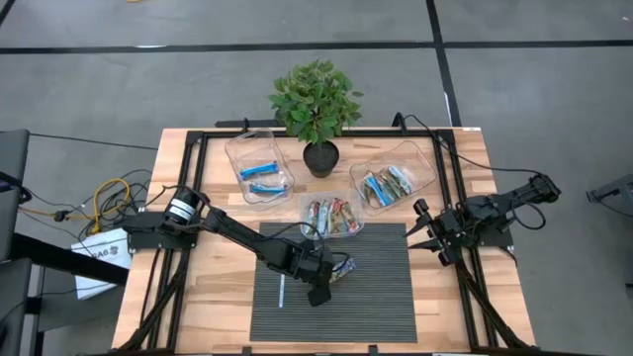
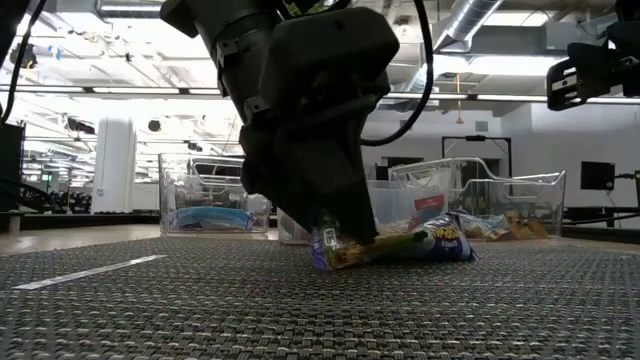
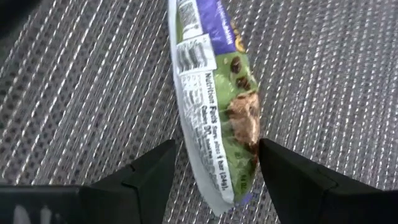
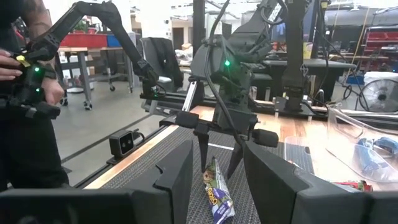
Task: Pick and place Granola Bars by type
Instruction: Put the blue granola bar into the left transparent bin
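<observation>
Wooden counter [image 1: 198, 307] carries a dark ribbed mat [image 1: 386, 307] as work zone; three clear tubs sit at its far side: blue bars far left [image 1: 259, 176], multicoloured bars centre [image 1: 330, 216], mixed blue/green-gold far right [image 1: 388, 186]. Potted plant [image 1: 316, 104] is just decor behind them. Left gripper [image 3: 214, 167] is down on the mat, jaws open and straddling one green-and-purple granola bar [image 3: 214, 118] lying flat, not yet clamped. Right gripper [image 1: 423, 232] waits over the mat's right edge, jaws open. Thin white stick [image 1: 282, 292] lies on the mat's near left.
</observation>
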